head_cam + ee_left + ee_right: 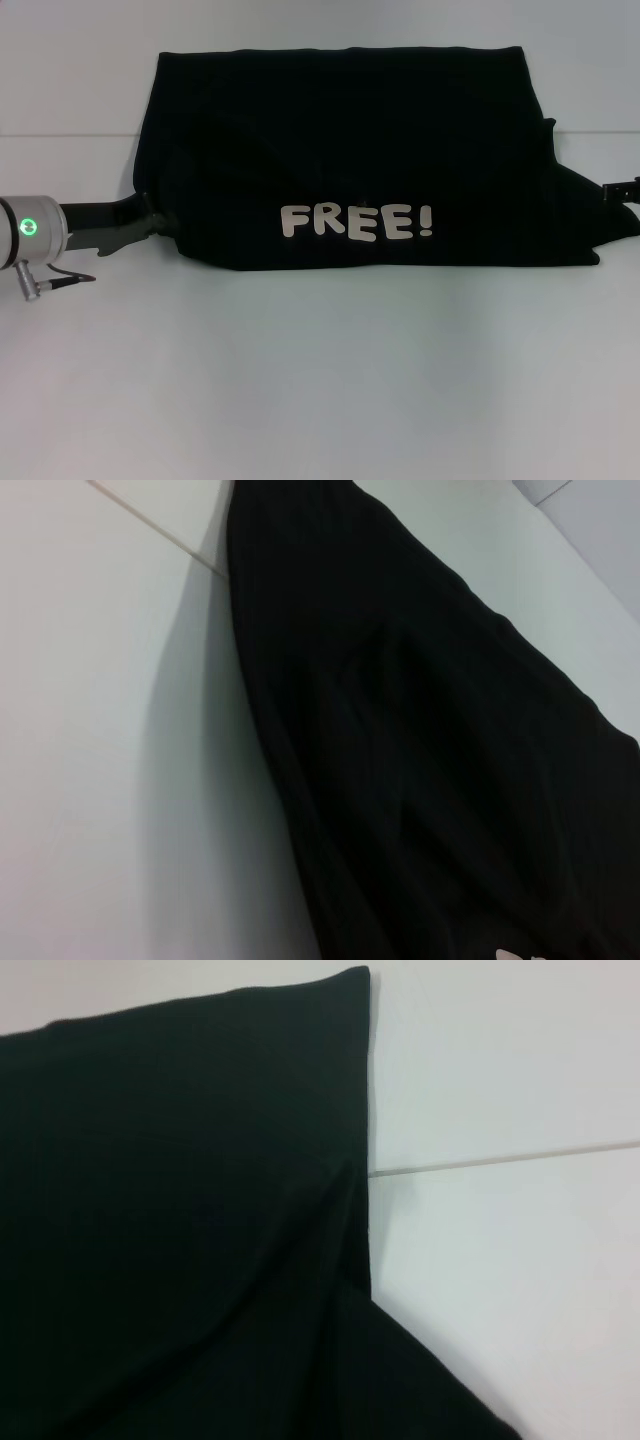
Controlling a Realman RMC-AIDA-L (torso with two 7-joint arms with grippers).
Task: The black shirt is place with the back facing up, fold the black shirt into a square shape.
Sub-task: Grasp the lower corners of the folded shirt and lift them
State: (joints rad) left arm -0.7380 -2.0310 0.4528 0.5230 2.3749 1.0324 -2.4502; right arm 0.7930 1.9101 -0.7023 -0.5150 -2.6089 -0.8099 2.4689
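Head view: black shirt [350, 150] folded on white table [320, 380], "FREE!" lettering up; left gripper [150, 222] at its left edge, right gripper [625, 188] at right edge, finger state unclear

L hand [150, 215] low at left, R hand [625, 188] at right edge

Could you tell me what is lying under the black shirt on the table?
The black shirt lies on the white table. The left end effector reaches under its edge, and the right end effector is mostly hidden. Anything else beneath is covered.
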